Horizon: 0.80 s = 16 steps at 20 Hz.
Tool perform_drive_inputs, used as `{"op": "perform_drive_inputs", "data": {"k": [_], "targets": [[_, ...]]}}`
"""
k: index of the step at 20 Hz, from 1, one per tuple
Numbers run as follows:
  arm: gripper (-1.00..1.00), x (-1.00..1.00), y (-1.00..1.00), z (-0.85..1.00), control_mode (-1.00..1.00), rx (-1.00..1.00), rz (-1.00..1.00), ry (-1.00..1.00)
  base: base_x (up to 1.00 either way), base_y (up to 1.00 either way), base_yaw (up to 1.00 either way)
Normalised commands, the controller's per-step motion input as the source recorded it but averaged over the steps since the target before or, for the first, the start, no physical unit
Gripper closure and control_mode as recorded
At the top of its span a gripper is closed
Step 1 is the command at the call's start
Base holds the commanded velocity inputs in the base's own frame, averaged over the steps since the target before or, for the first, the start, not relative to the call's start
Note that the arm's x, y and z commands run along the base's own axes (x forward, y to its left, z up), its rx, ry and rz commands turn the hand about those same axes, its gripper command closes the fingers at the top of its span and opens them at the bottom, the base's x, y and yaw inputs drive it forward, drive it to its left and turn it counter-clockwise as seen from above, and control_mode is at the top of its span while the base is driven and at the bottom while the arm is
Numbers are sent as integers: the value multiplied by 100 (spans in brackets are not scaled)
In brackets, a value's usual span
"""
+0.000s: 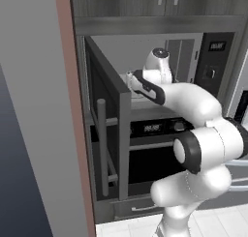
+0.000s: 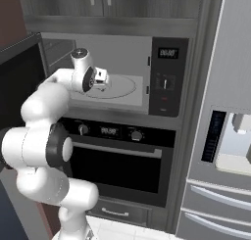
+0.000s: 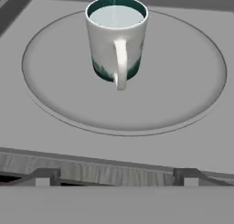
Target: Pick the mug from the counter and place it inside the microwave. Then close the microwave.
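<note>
Swinging far out at the left of the left base view, the microwave door (image 1: 109, 120) is standing open with its vertical bar handle (image 1: 101, 146) facing the room, well to the left of the arm. Moving rightward, the end effector (image 3: 116, 179) is hanging at the mouth of the microwave (image 2: 162, 77), its fingertips (image 3: 43, 177) spread wide and gripping nothing. Just ahead of it the mug (image 3: 117, 38) is sitting upright on the round turntable (image 3: 192, 81), handle pointing back toward the hand, apart from both tips. With the mug apparently placed, the door is becoming the thing to reach, and it is lying behind and to the left of the hand, so the arm is likely needing to back out and sweep around its outer face.
</note>
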Motion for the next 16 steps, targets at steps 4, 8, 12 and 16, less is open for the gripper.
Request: {"op": "perform_drive_inputs", "data": {"k": [4, 8, 12, 16], "targets": [[-100, -93, -3, 4, -100, 0, -5, -5, 0, 0, 0], [-100, -76, -15, 29, -100, 0, -3, 0, 0, 0, 0], [-100, -75, -21, 34, -100, 0, 0, 0, 0, 0, 0], [-100, -66, -24, 28, -100, 0, 0, 0, 0, 0, 0]]}}
